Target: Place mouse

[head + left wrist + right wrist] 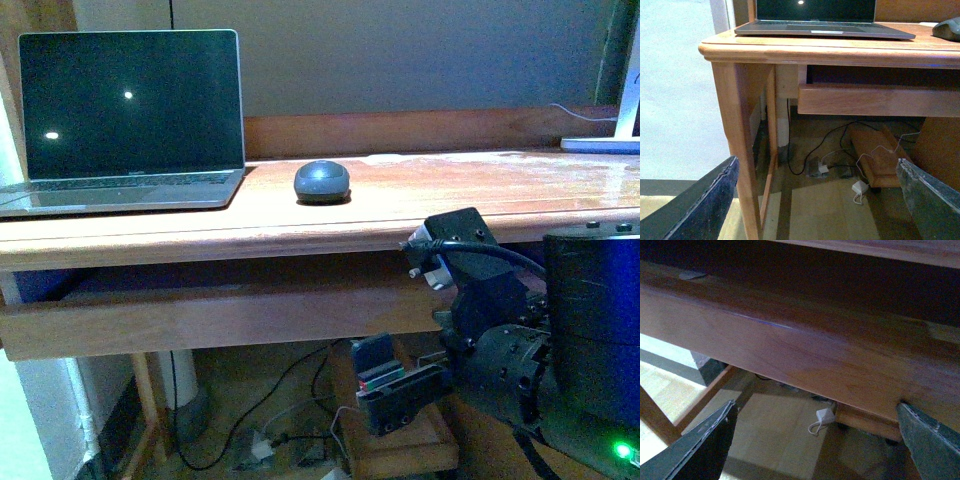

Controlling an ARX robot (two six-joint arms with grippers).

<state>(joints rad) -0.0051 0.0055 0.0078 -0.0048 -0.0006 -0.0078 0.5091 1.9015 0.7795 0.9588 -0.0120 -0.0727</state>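
On a reddish wooden desk [420, 190], the mouse [322, 181] sits alone on the bare top, just beside the right front corner of an open laptop [125, 115] whose screen is dark. Both grippers are down below the desktop, well apart from the mouse. The left gripper [817, 200] shows 2 dark fingers [705, 205] spread wide with nothing between them, its camera facing the desk leg, the laptop's front edge and a sliver of the mouse at the far corner of the desk. The right gripper [815, 445] is likewise spread wide and empty, looking down at the front of a wooden rail [790, 350]; its arm [500, 350] shows low at the right of the front view.

The mouse looks light, rigid and smooth, a low dome likely to slip under a pinch set high on its crown. A hold across its 2 long sides, low near the base, appears the safest choice.

The desktop is glossy and flat, so the mouse would probably slide if nudged. A white cable [585, 115] and a pale device [605, 143] lie at the far right edge. Under the desk, cables and a white charger [858, 187] trail across a pale floor. The wall behind is plain grey.
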